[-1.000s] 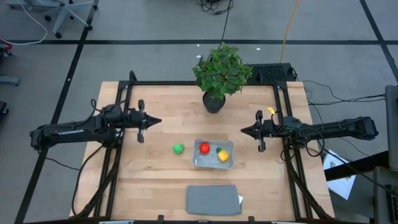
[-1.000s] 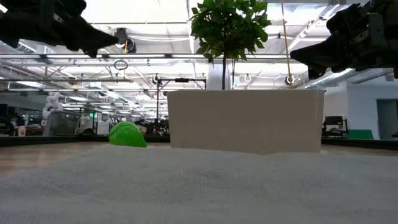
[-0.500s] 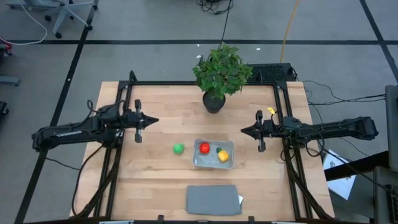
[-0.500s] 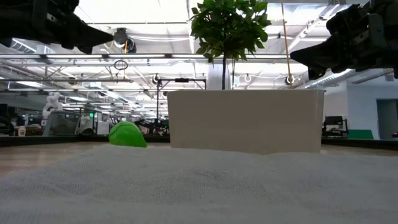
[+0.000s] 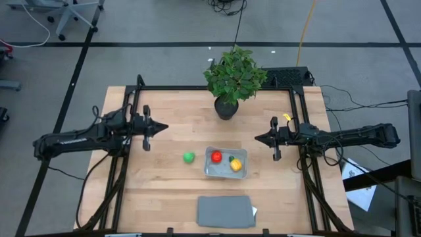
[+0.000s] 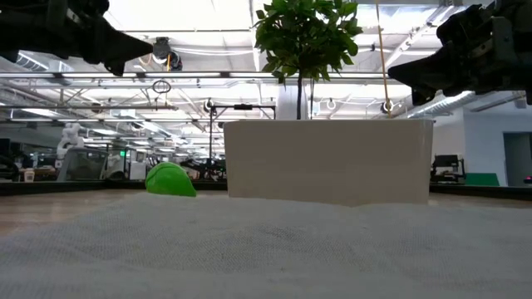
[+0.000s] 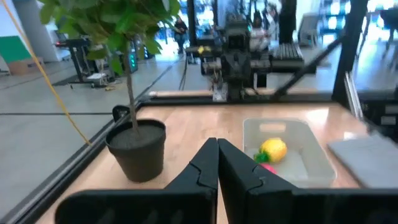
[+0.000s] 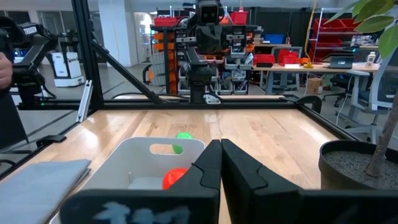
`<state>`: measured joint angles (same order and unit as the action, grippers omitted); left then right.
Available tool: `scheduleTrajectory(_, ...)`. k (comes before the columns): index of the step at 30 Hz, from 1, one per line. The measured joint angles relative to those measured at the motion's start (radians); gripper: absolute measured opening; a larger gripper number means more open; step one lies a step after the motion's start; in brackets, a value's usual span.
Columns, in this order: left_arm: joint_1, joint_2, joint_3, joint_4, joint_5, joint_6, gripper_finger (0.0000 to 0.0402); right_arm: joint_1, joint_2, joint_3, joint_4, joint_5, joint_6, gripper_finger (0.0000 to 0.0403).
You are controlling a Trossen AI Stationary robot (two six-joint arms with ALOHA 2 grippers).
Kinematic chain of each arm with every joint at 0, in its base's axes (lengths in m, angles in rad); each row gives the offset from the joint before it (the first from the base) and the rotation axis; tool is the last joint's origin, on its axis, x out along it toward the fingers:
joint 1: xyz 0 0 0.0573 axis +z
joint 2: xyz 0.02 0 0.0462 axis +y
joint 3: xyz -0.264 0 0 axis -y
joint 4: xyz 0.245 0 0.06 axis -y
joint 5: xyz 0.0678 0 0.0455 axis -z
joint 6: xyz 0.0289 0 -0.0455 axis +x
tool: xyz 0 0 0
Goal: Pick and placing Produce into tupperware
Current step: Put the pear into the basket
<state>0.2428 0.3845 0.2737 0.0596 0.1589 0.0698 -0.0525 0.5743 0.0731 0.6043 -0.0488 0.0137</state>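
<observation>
High view: the red piece [image 5: 216, 157] and yellow piece [image 5: 235, 164] lay inside the tupperware [image 5: 225, 174]; the green piece [image 5: 189, 157] sat just outside, probably next. Wrist views: left gripper [image 7: 217, 163] and right gripper [image 8: 221, 163] were both closed, empty, apparently parked.

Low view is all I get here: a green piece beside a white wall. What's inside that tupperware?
Observer: The red piece and the yellow piece lie in the tupperware.
Operator: And the green one?
Observer: The green piece sits on the table, left of the container, apart from it.
Operator: Is either gripper carrying anything?
Observer: No. The left gripper and right gripper are both shut and empty, raised at the sides.
</observation>
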Motion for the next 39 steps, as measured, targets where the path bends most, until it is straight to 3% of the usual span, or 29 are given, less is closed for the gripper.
scheduleTrajectory(10,-0.025,0.178,0.092,0.041,0.032,-0.024,0.0009,0.0,0.0,0.0,0.006,0.0,0.0,0.0)
scheduleTrajectory(21,-0.064,0.331,0.288,-0.061,0.015,0.001,0.001,0.0,0.0,0.0,0.005,0.0,0.0,0.0)
scheduleTrajectory(33,-0.136,0.422,0.557,-0.171,-0.055,0.0,0.0004,0.0,0.0,0.0,0.006,0.0,0.0,0.0)
scheduleTrajectory(39,-0.15,0.517,0.737,-0.347,-0.124,-0.026,0.0002,0.0,0.0,0.0,0.008,0.0,0.001,0.0)
